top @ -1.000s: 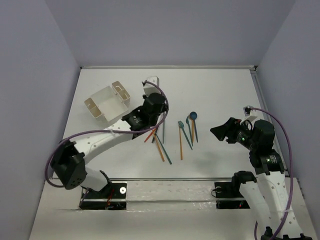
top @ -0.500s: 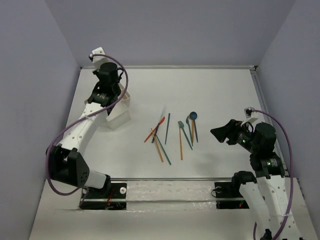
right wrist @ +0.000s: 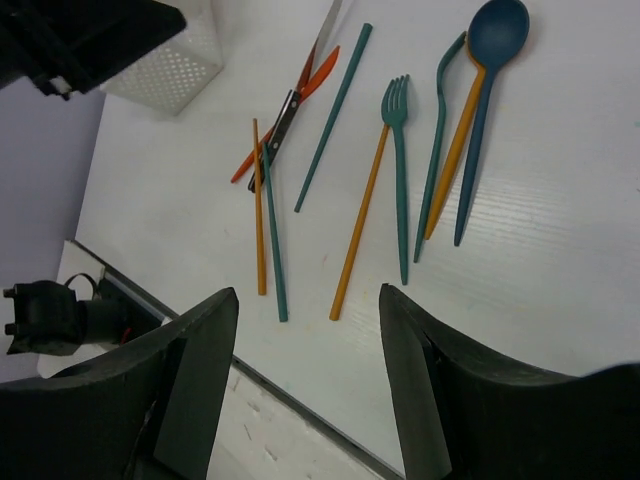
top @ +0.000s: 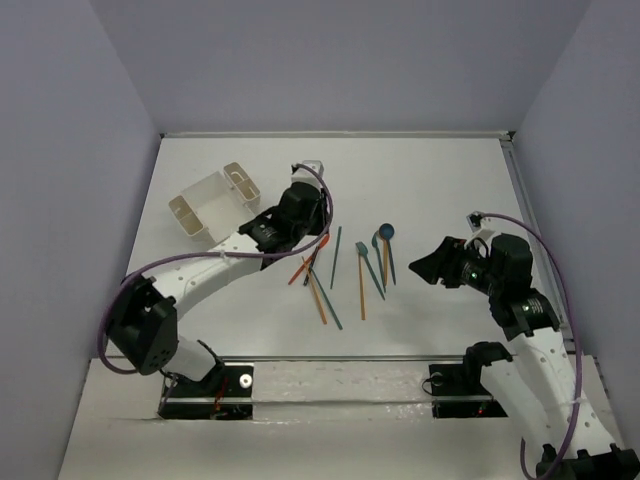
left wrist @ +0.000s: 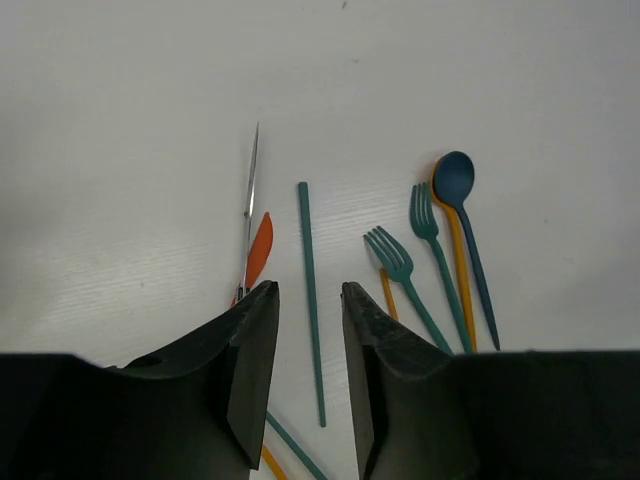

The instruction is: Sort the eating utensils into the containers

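Note:
The utensils lie in the middle of the table: a dark blue round-bowled spoon (top: 386,232), teal forks (top: 368,262), orange sticks (top: 361,290) and a teal stick (top: 335,255). The white container (top: 205,190) stands at the back left. My left gripper (top: 305,235) hovers over the left end of the pile. In its wrist view the left gripper (left wrist: 310,290) has its jaws a little apart and empty, with a teal stick (left wrist: 309,290) below the gap and an orange knife-like piece (left wrist: 260,248) beside it. My right gripper (top: 430,265) is right of the pile; in its own view the right gripper (right wrist: 308,295) is wide open and empty.
The right wrist view shows the spoon (right wrist: 497,30), a fork (right wrist: 397,110), crossed orange and teal sticks (right wrist: 265,210) and a perforated white wall of the container (right wrist: 170,70). The table's front edge (right wrist: 150,300) is close below. Walls enclose the table on three sides.
My left arm was over the utensils, swung back to the container half a second ago, and is now over the utensils again. My right gripper has shifted slightly left.

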Controlling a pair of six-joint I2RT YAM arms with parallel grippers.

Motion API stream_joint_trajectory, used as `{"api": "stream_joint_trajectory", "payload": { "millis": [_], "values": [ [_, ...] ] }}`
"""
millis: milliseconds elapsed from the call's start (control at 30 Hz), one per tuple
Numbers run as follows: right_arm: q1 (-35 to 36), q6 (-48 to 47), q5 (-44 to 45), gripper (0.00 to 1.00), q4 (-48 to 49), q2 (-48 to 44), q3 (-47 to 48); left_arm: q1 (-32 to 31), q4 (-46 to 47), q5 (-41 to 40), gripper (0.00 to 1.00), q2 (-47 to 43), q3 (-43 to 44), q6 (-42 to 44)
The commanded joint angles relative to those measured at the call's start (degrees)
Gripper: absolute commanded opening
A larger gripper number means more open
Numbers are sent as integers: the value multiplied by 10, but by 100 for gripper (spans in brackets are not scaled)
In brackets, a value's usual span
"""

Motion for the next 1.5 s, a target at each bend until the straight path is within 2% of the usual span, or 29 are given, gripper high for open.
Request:
{"api": "stream_joint_trajectory", "payload": {
  "millis": [0,200,333,700,867,1133,1467],
  "values": [
    [31,-3,36,65,27,-1,3,-11,1,10,36,68,3,-33],
    [31,-2,41,65,29,-12,-1,-22,-3,13,38,171,74,-29],
    [31,-1,39,65,30,-10,-2,-33,-32,13,35,247,138,-17],
    [31,1,38,65,31,-15,-5,-33,-83,-29,29,355,226,9],
    [31,1,37,65,31,-15,-5,-38,-90,-70,25,370,234,11],
    [36,1,33,65,34,-10,-6,-38,-88,-77,30,383,227,12],
    [36,2,33,65,33,-15,-6,-38,-102,-59,18,418,247,14]
  ]
}}
